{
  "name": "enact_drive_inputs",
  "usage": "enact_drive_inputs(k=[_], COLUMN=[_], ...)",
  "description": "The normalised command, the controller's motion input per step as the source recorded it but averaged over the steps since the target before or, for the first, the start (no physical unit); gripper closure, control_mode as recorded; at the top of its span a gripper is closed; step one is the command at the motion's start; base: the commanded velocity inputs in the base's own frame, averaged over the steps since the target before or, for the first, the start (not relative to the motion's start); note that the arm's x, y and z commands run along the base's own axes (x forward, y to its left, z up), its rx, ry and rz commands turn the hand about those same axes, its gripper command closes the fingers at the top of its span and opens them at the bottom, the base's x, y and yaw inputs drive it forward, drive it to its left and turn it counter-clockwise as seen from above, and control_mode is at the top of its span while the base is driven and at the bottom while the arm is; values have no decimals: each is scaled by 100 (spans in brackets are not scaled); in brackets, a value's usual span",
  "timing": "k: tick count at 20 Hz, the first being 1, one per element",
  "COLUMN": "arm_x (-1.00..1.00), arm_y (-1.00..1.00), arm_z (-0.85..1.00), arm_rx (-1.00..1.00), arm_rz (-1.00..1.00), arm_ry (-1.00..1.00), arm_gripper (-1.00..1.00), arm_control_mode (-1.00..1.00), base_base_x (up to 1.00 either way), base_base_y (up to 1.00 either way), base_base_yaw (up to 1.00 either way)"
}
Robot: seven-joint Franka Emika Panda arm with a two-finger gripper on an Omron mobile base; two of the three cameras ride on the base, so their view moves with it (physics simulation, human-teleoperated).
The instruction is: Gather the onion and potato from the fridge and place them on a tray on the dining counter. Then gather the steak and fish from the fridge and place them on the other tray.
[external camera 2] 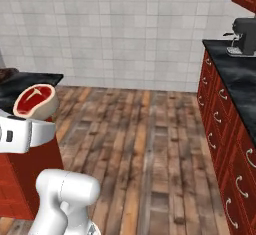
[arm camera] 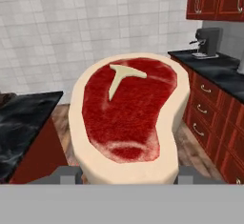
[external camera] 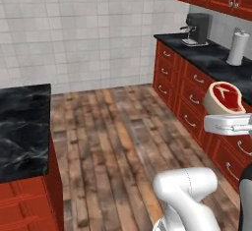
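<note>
White arm folds up from its base, elbow low, forearm raised; the hand [external camera: 222, 119] sits high above the wooden plank floor [external camera: 123, 141], wrist roughly level, in the open aisle between two worktops; its jaws stand part-way apart, clamped on a raw red steak with a pale fat rim and a T-shaped bone [arm camera: 127, 118]; steak stands upright on edge above the hand, cut face toward the hand camera; in the left base view it shows at the right edge [external camera: 224, 98], in the right base view at the left edge [external camera 2: 34, 101]; black marble-look dining worktop with white veins [external camera: 22, 127] lies to the arm's left on red cabinet fronts; a second black worktop [external camera: 206, 55] runs along the right on red drawers, carrying a dark coffee machine [external camera: 197, 28] and a white paper-towel roll [external camera: 237, 48]; grey tiled wall [external camera: 83, 28] ahead.
</note>
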Motion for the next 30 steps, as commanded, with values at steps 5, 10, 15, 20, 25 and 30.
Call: enact_drive_inputs(k=[5, 10, 15, 20, 25, 30], arm_x=[0, 0, 0, 0, 0, 0], arm_y=[0, 0, 0, 0, 0, 0], arm_z=[0, 0, 0, 0, 0, 0], arm_rx=[0, 0, 0, 0, 0, 0], arm_rz=[0, 0, 0, 0, 0, 0], arm_ry=[0, 0, 0, 0, 0, 0], arm_gripper=[100, 100, 100, 100, 100, 100], arm_control_mode=[100, 100, 100, 100, 100, 100], base_base_x=[98, 85, 62, 34, 23, 32], base_base_y=[-36, -41, -47, -47, -41, -42], base_base_yaw=[18, 26, 33, 38, 38, 37])
